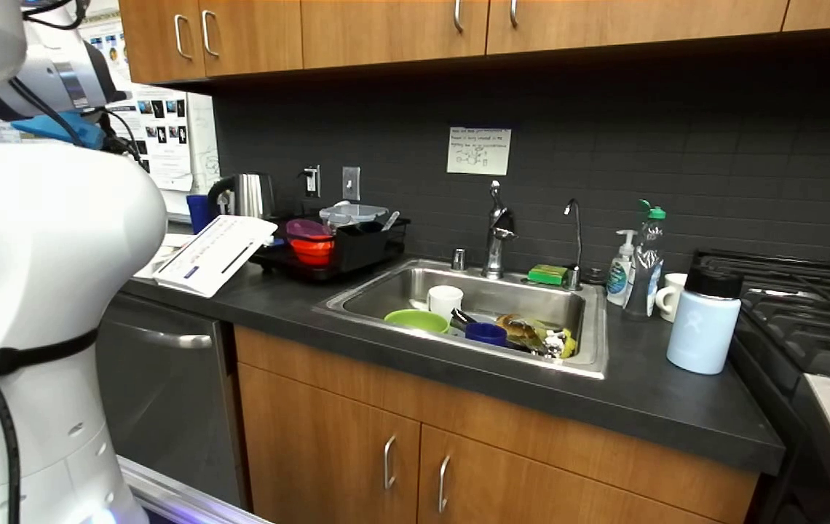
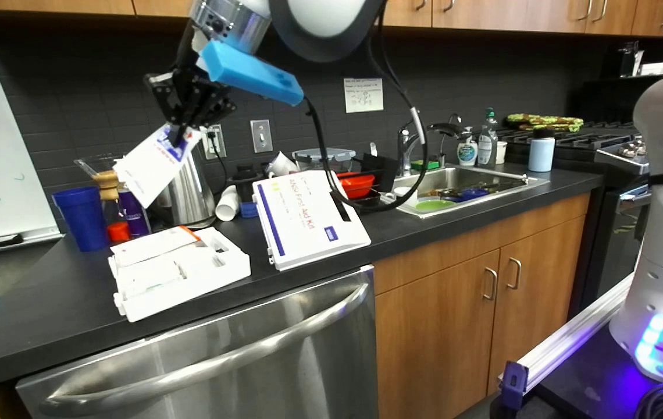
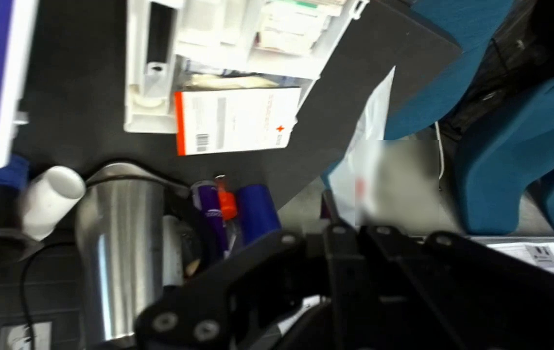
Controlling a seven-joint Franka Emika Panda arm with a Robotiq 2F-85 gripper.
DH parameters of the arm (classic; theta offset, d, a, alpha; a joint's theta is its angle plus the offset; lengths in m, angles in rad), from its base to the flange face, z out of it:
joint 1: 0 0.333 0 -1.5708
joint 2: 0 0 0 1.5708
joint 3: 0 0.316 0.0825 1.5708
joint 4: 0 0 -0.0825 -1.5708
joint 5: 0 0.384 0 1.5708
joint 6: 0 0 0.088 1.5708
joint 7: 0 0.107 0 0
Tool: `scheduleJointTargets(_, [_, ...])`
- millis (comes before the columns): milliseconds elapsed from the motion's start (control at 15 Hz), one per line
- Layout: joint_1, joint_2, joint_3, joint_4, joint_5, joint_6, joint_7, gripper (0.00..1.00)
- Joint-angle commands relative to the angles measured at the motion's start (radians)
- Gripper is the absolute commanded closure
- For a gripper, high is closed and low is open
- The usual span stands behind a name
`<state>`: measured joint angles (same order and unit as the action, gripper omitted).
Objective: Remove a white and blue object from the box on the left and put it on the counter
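My gripper (image 2: 180,135) is shut on a white and blue packet (image 2: 151,166), holding it tilted in the air above the counter. In the wrist view the packet (image 3: 372,116) shows nearly edge-on and partly blurred beyond the fingertips (image 3: 344,214). The box (image 2: 192,299) is a white open tray lying on the dark counter (image 2: 46,308), below and to the right of the packet in an exterior view. In the wrist view the box (image 3: 134,58) shows packets in its compartments and a white card with an orange edge (image 3: 243,121). In an exterior view the arm hides most of the box.
A white first aid kit panel (image 2: 308,221) leans beside the box. A steel kettle (image 2: 189,195), a blue cup (image 2: 82,218), a purple can (image 2: 134,212) and a white cup (image 2: 228,203) stand or lie behind. A dish rack (image 1: 368,247) and steel sink (image 1: 597,349) are farther along.
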<state>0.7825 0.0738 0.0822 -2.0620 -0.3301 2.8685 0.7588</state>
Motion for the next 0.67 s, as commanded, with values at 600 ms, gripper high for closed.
scheduleJointTargets(600, [-0.202,-0.431,-0.097,-0.474,-0.470,-0.108,0.449,0.99])
